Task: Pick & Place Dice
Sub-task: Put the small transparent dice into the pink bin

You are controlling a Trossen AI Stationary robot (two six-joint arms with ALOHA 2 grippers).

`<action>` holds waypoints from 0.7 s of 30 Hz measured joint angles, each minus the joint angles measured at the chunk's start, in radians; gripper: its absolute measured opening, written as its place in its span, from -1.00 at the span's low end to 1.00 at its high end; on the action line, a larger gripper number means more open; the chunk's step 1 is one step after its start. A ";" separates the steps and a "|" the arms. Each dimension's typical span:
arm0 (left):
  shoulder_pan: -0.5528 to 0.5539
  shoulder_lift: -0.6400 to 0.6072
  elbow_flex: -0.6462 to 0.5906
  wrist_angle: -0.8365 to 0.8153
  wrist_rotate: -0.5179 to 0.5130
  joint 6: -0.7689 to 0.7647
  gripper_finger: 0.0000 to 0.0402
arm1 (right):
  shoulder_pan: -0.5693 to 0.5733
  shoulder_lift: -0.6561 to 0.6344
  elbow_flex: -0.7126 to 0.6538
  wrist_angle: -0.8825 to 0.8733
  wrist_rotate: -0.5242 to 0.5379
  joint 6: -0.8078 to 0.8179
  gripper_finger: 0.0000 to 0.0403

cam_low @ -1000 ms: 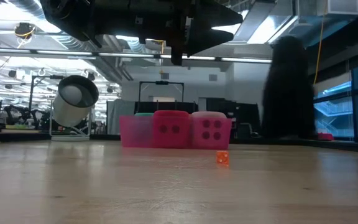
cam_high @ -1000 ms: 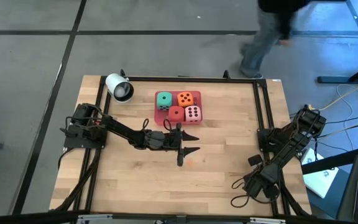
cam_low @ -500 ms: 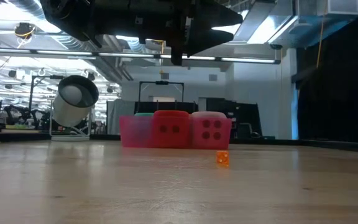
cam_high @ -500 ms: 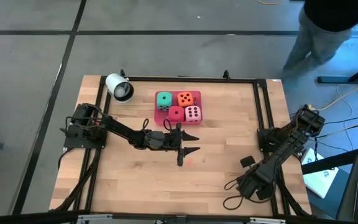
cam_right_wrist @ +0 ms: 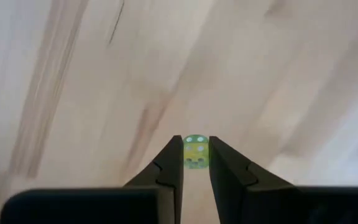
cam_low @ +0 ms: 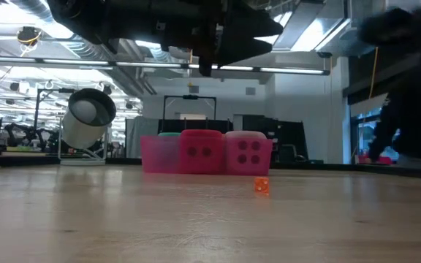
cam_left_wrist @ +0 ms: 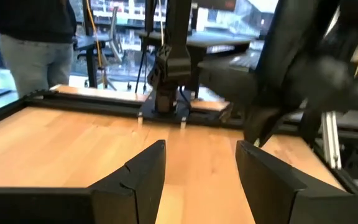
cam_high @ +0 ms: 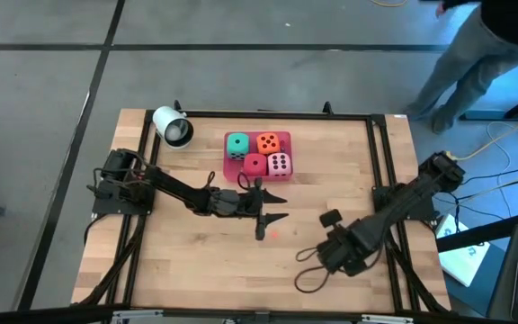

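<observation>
Four dice, teal-green (cam_high: 237, 144), orange (cam_high: 269, 142), red (cam_high: 255, 165) and pale pink (cam_high: 279, 164), sit flat on a pink tray (cam_high: 235, 172) on the far middle of the table. In the low view the red die (cam_low: 201, 152) and the pale pink die (cam_low: 248, 152) show behind the tray wall (cam_low: 156, 154). My left gripper (cam_high: 276, 207) (cam_left_wrist: 201, 168) hovers open, near of the tray. My right gripper (cam_high: 329, 255) (cam_right_wrist: 196, 163) is right of centre, shut on a tiny green cube (cam_right_wrist: 196, 151). A tiny orange cube (cam_high: 275, 236) (cam_low: 262, 186) lies on the wood. My right gripper pinches the tiny green cube between its two fingertips, by two opposite faces (cam_right_wrist: 188, 152). The fingers point down at the table. The cube is lifted clear of the wood and sits upright, a pip face toward the wrist camera.
A white cylinder (cam_high: 174, 127) (cam_low: 87, 117) lies on its side at the far left corner. A black frame rail (cam_high: 277, 114) runs round the table. A person (cam_high: 475, 63) walks beyond the far right corner. Bare wood lies near and left of the tray.
My right arm has swung from the near right corner toward the table's centre, carrying its gripper leftward. The person beyond the far edge has walked to the right.
</observation>
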 joint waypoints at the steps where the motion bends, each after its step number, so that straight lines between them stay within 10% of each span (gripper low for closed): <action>1: 0.000 -0.010 0.000 -0.025 0.000 0.000 -0.06 | -0.017 -0.001 0.026 0.002 0.023 -0.020 -0.72; 10: -0.006 -0.152 -0.006 -0.281 -0.005 0.018 -0.06 | -0.162 -0.129 0.108 0.145 0.237 -0.114 -0.72; 21: -0.021 -0.343 -0.114 -0.231 -0.006 -0.086 -0.06 | -0.264 -0.335 -0.180 0.752 0.322 -0.349 -0.72</action>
